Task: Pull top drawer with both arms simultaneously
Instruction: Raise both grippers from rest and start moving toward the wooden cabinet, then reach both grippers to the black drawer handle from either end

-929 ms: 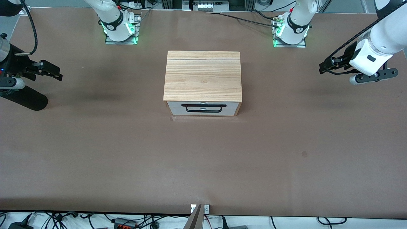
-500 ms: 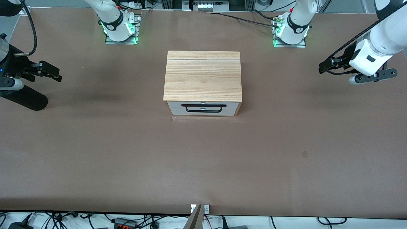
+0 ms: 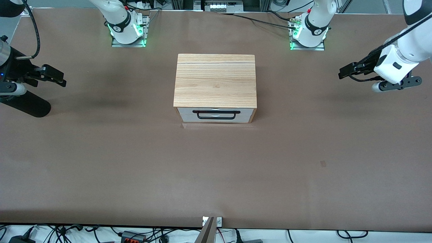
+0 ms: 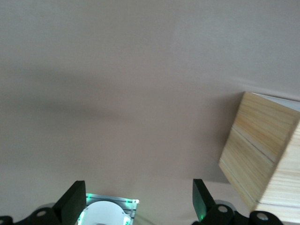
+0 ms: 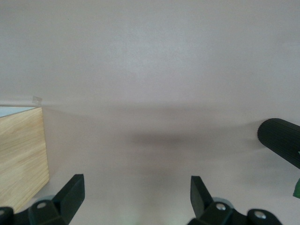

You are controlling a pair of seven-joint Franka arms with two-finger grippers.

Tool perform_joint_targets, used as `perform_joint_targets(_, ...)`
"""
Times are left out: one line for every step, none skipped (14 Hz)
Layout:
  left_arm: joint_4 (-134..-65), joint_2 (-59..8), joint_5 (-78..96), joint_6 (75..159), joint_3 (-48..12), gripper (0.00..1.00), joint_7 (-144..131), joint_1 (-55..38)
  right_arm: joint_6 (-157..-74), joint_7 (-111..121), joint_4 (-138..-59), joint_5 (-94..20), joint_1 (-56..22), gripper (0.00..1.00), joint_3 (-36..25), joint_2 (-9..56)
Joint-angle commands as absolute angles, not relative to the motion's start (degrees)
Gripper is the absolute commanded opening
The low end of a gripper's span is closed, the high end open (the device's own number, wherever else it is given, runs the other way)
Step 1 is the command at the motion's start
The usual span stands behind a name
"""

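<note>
The wooden cabinet (image 3: 215,81) stands mid-table with its front toward the front camera. The top drawer (image 3: 185,111) is shut, its white front flush just under the cabinet top, its black bar handle (image 3: 216,111) free. My left gripper (image 3: 342,73) hangs open and empty over bare table at the left arm's end, well clear of the cabinet. In the left wrist view the gripper (image 4: 138,201) shows open and the cabinet (image 4: 262,150) off to one side. My right gripper (image 3: 59,78) is open and empty over the right arm's end, also open in its wrist view (image 5: 136,192), with a cabinet corner (image 5: 21,150) in sight.
The brown table (image 3: 216,168) stretches wide in front of the cabinet. A black ribbed cylinder (image 3: 25,104) lies under the right gripper's wrist and shows in the right wrist view (image 5: 281,140). The arm bases (image 3: 307,32) glow green along the table edge farthest from the front camera.
The left arm's wrist has tilted slightly, its gripper staying in about the same place. The right gripper has hardly moved. The drawer stays shut.
</note>
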State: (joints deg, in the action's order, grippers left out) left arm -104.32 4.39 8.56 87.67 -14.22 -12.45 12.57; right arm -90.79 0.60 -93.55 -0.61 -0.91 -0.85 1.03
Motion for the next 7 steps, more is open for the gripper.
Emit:
perform_joint_targets(-102.5,0.9,14.9,87.2,-14.3,1.0,-8.5,14.1,-89.0,1.1,-92.5,-1.4,-1.3,1.0,-0.6,1.6)
perform_joint_targets(-101.2,-1.0,17.2,87.3,-14.3,1.0,-7.1,14.1,-88.0,1.1,-92.4,-1.4,-1.4,1.0,-0.4,1.6)
perform_joint_targets(-100.2,-4.4,18.6,87.6,-14.4,1.0,-6.2,14.2,-87.4,1.1,-92.5,-1.5,-1.5,1.0,0.0,1.7)
perform_joint_targets(-99.8,-6.4,19.9,89.9,-14.5,1.0,-4.8,14.1,-86.3,1.1,-92.5,-1.5,-1.8,1.0,0.1,2.3)
perform_joint_targets(-99.2,-8.5,21.5,93.9,-14.9,1.0,-2.0,13.7,-84.9,1.1,-92.5,-1.5,-2.4,1.0,0.2,2.7)
perform_joint_targets(-98.9,-11.7,25.3,95.2,-15.0,1.0,2.3,13.6,-84.1,1.1,-92.6,-1.5,-2.9,1.0,0.2,2.9)
perform_joint_targets(-98.9,-14.5,31.2,95.7,-14.9,1.0,7.9,13.6,-83.6,1.1,-92.6,-1.6,-3.4,1.0,0.2,3.9)
